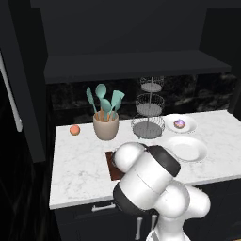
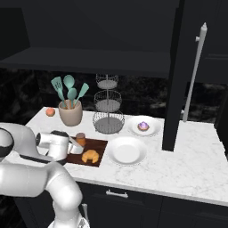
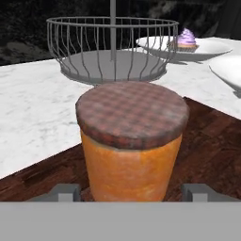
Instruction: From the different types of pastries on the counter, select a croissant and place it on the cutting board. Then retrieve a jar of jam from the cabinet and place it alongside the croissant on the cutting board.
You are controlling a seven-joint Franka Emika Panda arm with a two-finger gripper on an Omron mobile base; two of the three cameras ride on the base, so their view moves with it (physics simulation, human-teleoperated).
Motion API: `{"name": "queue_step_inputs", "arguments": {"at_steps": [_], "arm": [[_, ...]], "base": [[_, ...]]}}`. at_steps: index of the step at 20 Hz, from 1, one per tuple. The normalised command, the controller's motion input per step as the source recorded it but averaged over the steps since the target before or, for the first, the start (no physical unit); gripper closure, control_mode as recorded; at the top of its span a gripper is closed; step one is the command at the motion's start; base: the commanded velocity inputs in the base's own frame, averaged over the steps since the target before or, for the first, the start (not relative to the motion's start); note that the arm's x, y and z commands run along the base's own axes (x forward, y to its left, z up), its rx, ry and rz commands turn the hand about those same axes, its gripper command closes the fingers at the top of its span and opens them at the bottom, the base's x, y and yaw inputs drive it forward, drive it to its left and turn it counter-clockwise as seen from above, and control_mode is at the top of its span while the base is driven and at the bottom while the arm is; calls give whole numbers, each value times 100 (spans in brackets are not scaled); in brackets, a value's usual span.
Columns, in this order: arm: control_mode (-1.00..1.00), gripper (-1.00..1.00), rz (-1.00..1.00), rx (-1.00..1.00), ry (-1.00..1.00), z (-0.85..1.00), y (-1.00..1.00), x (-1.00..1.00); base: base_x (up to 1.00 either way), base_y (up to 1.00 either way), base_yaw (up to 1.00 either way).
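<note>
While the jar of jam [image 3: 131, 141] stands upright on the cutting board [image 2: 99, 147] beside the croissant [image 2: 90, 156], the pincer [image 3: 131, 192], spread, flanks its rigid, probably slippery sides.

**Jam jar and croissant on the cutting board**

An orange jar of jam [image 3: 131, 150], capped by a brown checked lid, is seen standing upright on the dark brown wooden cutting board [image 2: 99, 144]. A golden crescent croissant [image 2: 90, 156] is laid flat on the same board, just beside the jar. The board is set on the white marble counter [image 2: 187, 160], beneath the black cabinet [image 1: 136, 66]. A purple-topped pastry [image 2: 143, 126] is placed well apart.
</note>
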Motion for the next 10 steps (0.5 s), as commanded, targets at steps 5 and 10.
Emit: {"name": "queue_step_inputs", "arguments": {"at_steps": [5, 10], "arm": [[-100, -100, 0, 0, -9, -58, -12, -37], [-100, -100, 0, 0, -8, -53, -2, -55]], "base": [[0, 0, 0], [0, 0, 0]]}}
